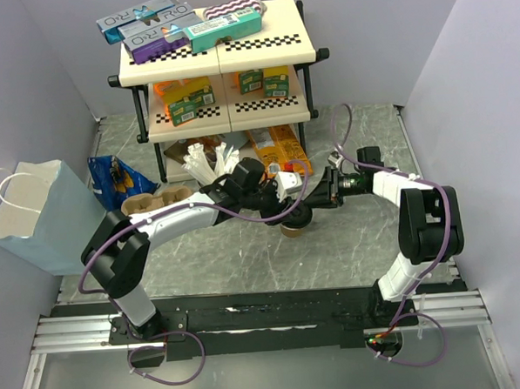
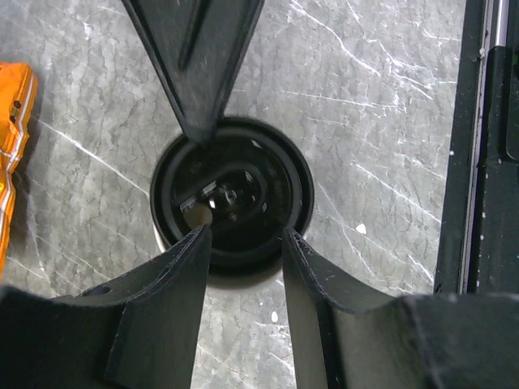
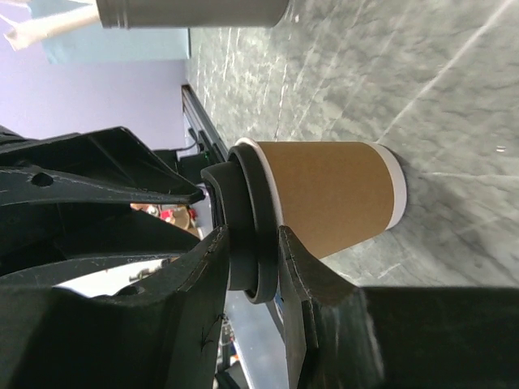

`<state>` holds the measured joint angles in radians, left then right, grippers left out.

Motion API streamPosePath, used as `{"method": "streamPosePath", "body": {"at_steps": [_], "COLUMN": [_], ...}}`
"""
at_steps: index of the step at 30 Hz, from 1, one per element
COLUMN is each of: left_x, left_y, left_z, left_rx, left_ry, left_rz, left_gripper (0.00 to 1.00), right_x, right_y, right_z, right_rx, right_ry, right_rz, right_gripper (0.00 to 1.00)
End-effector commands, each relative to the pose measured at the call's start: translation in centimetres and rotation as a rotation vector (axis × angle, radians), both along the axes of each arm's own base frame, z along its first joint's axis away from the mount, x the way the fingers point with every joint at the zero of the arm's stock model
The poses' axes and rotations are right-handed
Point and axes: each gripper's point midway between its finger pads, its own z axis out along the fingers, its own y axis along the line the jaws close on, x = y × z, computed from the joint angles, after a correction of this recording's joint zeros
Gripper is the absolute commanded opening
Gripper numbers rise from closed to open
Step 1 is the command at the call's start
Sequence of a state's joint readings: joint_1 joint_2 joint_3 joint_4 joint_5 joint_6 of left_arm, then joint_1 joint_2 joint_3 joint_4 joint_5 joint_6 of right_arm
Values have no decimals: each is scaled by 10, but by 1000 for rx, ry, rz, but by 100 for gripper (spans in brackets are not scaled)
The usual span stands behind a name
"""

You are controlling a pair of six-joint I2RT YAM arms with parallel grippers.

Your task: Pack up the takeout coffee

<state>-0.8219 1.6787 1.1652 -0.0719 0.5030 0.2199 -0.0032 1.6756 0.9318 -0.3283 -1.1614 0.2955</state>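
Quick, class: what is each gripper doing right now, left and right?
Left gripper: open, tips over the black lid, gripping nothing.
Right gripper: closed on the takeout coffee, at its lid rim.

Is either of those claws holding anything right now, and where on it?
The right gripper pinches the cup's black lid at its rim, one finger on top, one beneath. The left gripper, jaws apart over the lid, holds nothing.

Overhead view looks down from behind; both wrist views (very close) share the cup point(image 3: 332, 194).
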Motion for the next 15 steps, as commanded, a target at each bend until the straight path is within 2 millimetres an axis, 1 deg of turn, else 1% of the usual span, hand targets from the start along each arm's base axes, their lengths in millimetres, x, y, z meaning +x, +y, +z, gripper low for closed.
{"method": "streamPosePath", "body": {"at_steps": [1, 7, 15], "left_x": [-1, -2, -4], "left_y": [1, 3, 2], "left_z": [20, 21, 19], "left_rx": [-44, -47, -52], "left_ry": [-36, -34, -26], "left_rz": [2, 3, -5], "left_gripper": [46, 47, 47], "right_x": [4, 4, 7], "right_y": [9, 14, 12], "right_z": [5, 5, 5], "right_rx": [-20, -34, -56], "right_ry": [-43, -57, -71], "right_rz": [38, 60, 55], "right_gripper": [37, 37, 38]}}
